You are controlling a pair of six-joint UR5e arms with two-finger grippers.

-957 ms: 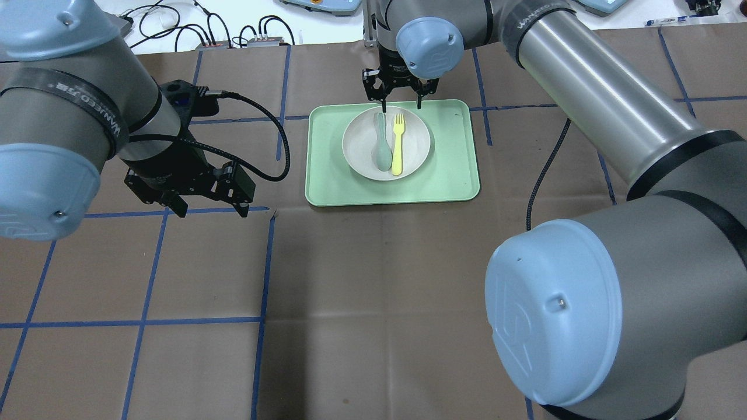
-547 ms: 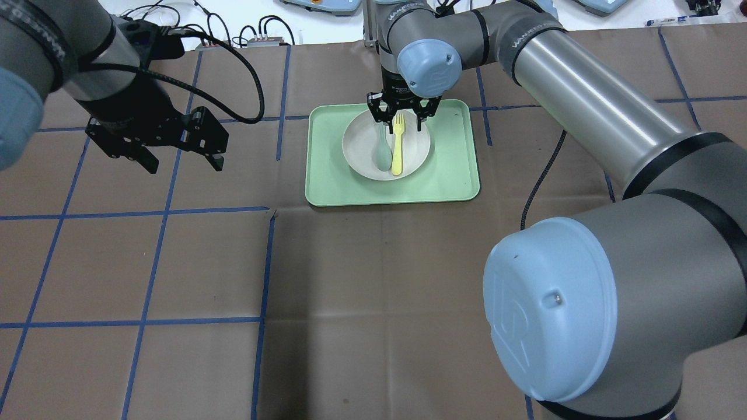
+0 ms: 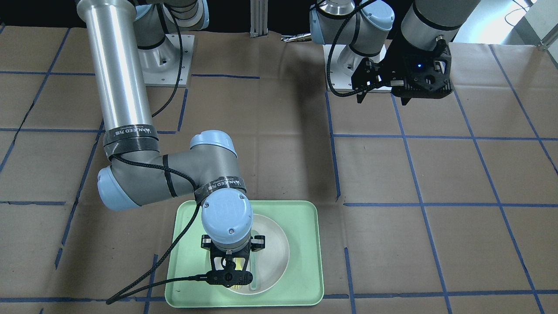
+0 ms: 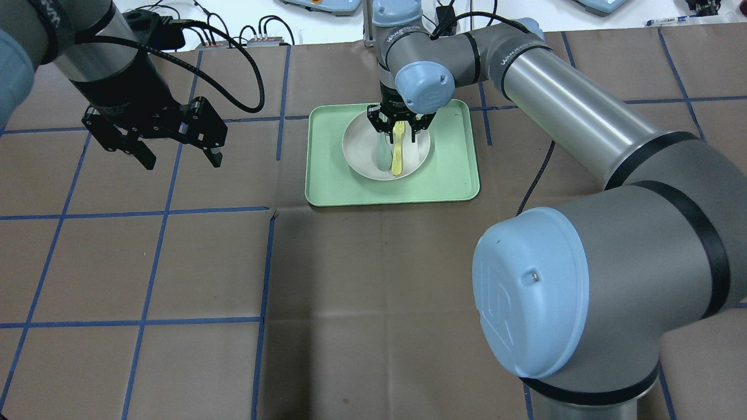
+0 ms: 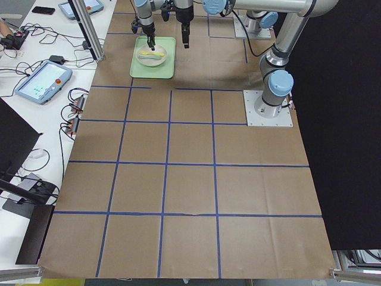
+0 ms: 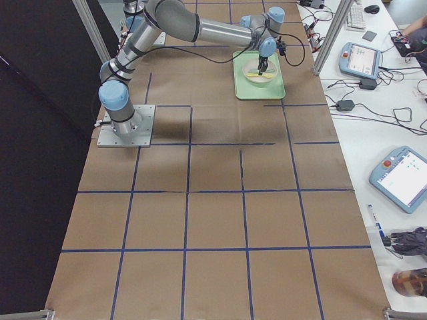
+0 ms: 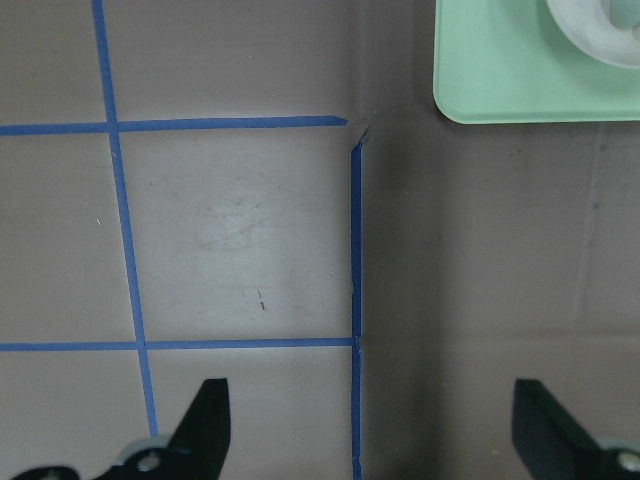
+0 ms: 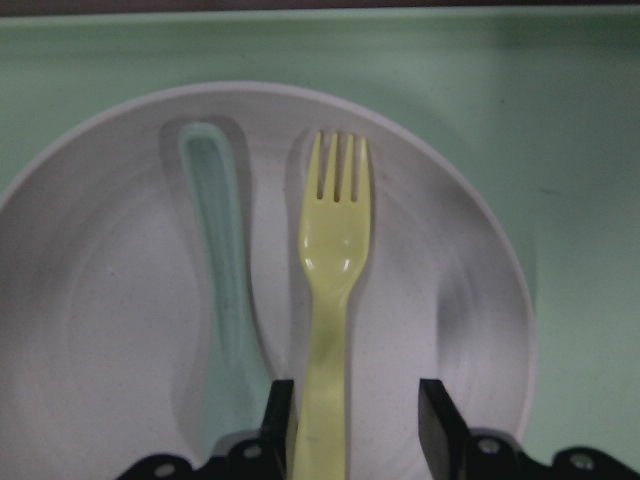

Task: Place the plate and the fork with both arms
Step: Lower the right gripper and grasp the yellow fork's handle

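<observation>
The off-white plate (image 4: 359,153) sits in the pale-green tray (image 4: 455,169). The pale-yellow fork (image 4: 397,156) lies in the plate beside a grey-green spoon (image 4: 382,157). My right gripper (image 4: 397,133) is low over the plate's far side, open, with one finger on each side of the fork. The right wrist view shows the fork (image 8: 335,250) between the two black fingers (image 8: 438,420), with a gap on its right; the spoon (image 8: 215,230) lies outside the left finger. My left gripper (image 4: 181,158) is open and empty, raised over bare table left of the tray.
The table is covered in brown paper with a blue tape grid. The left wrist view shows the tray's corner (image 7: 500,70) and the plate's rim (image 7: 600,30) at top right. Cables and control boxes (image 4: 257,41) lie beyond the far edge.
My right gripper has come down over the plate until its fingers straddle the fork. My left arm has risen and swung away toward the far left, and has moved little since.
</observation>
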